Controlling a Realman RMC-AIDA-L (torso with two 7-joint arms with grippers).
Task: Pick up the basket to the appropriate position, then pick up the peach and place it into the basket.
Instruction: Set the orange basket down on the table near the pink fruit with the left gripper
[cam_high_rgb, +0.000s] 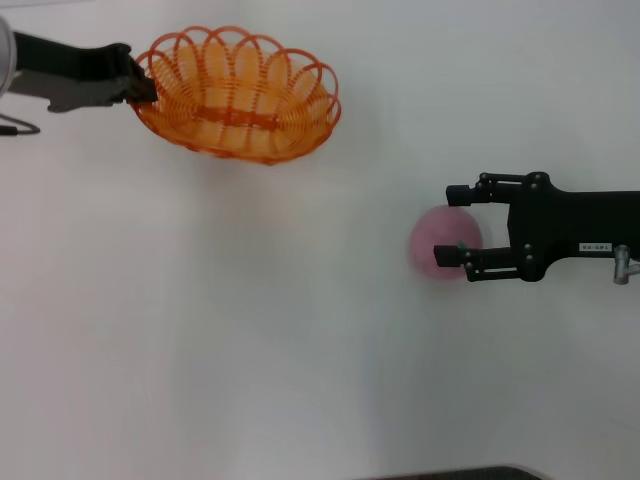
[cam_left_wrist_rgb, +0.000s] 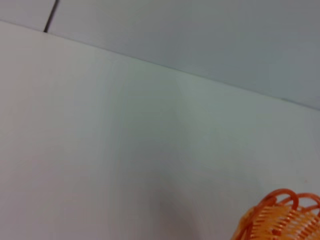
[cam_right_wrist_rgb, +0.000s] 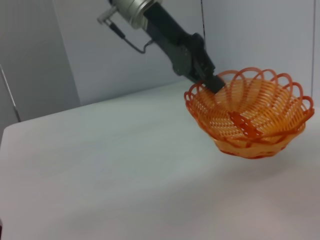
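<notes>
the right gripper (cam_high_rgb: 461, 224) is at mid right, fingers spread, both above the peach (cam_high_rgb: 440, 243), not clamped. the peach rests on the white table (cam_high_rgb: 250, 330) below the fingertips. the left gripper (cam_high_rgb: 148, 82) at far left is clenched on the rim of the basket (cam_high_rgb: 238, 95), held tilted and raised off the table, well apart from the peach.

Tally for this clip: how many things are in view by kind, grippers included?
Baskets: 1, the orange basket, held at its rim by the left gripper and off the table in the right wrist view.
Peaches: 1, the pink peach, on the table beneath the open fingers of the right gripper.
Grippers: 2.
Total: 4.
</notes>
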